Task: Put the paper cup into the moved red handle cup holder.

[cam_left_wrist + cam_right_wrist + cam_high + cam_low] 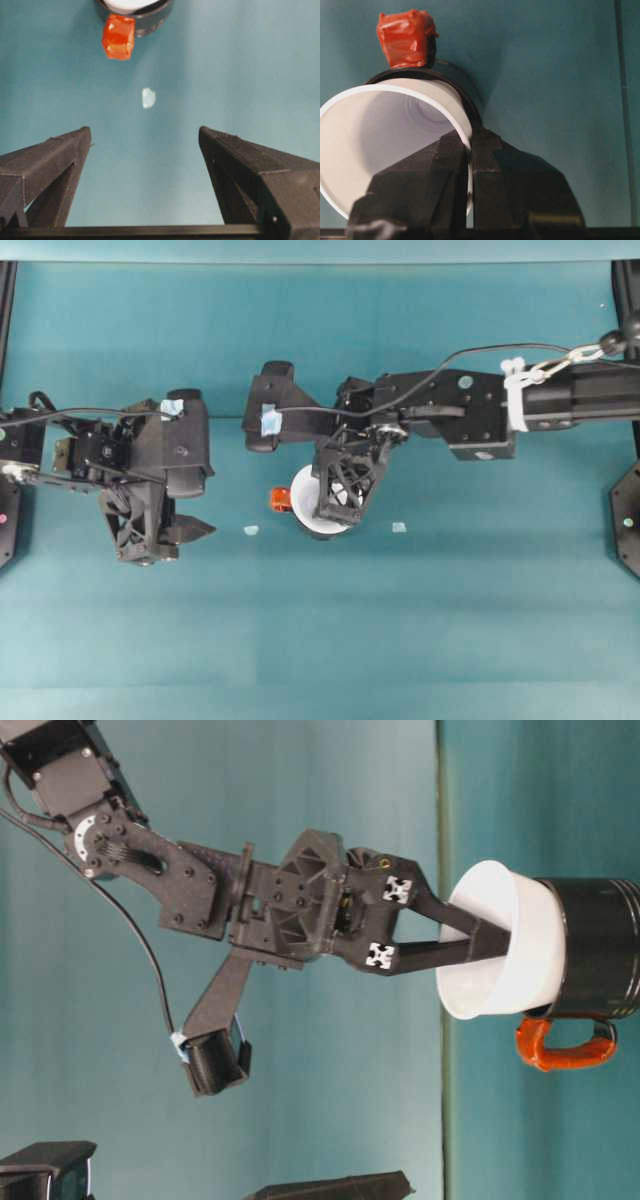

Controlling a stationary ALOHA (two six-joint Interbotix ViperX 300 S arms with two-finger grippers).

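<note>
While the white paper cup (500,945) already sits partway down inside the black red handle cup holder (595,948), near the middle of the table (420,640), the job looks nearly done rather than finished. Its wide rim stands proud of the holder's mouth, and from the right wrist view the cup leans a little to one side. The right gripper (485,938) has its jaws pinched narrow on the cup's wall, one finger inside the rim and one outside, so what seems left is to let go and lift clear, perhaps after pressing the cup straighter.

The left gripper (170,530) hangs off toward the table's left edge with its jaws spread wide and nothing between them, pointed at the holder's orange-red handle (119,37).

From overhead the right arm covers most of the cup and nearly all of the holder. I cannot tell whether the cup's base has reached the holder's floor, since the black wall hides it. Two small pale scraps (251,530) lie on the table; what they are I cannot make out.
</note>
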